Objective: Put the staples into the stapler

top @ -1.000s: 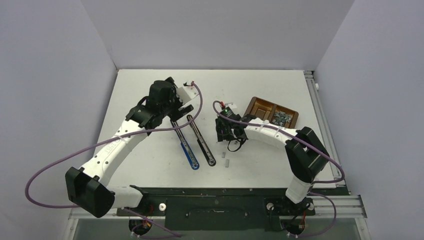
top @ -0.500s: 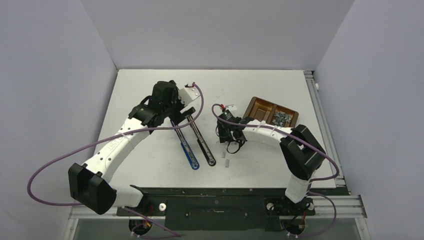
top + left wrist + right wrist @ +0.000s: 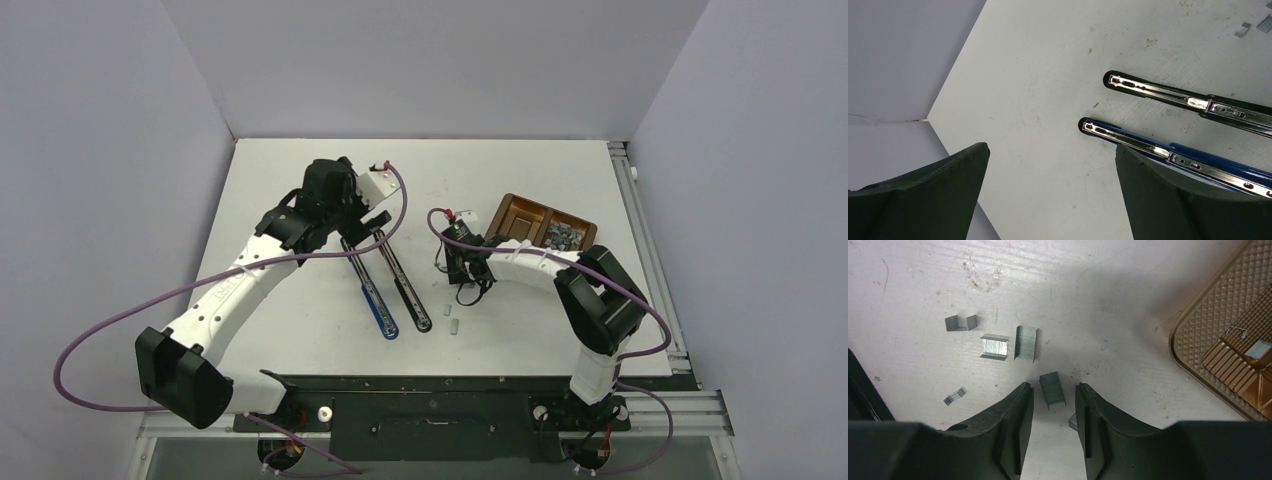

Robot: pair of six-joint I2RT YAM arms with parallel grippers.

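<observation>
White table (image 3: 300, 170), grey walls. Blue stapler (image 3: 1148, 145) & black stapler (image 3: 1168, 92) lie opened flat near centre; no strip seen in either rail, so nothing loaded yet. L gripper (image 3: 1051, 150) over their 12 o'clock ends, jaws wide apart, empty. R gripper (image 3: 1054, 396), at 3 o'clock of them, straddles one staple strip (image 3: 1053, 389); jaws narrow, not clamped. Spare strips (image 3: 1026, 342) at 11 o'clock of it, tray (image 3: 1198, 320) at 2. Left to do: grip, carry, insert, shut.

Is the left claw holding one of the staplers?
No: the left gripper is wide open, and the blue stapler and the black stapler both lie on the table beyond it.
</observation>
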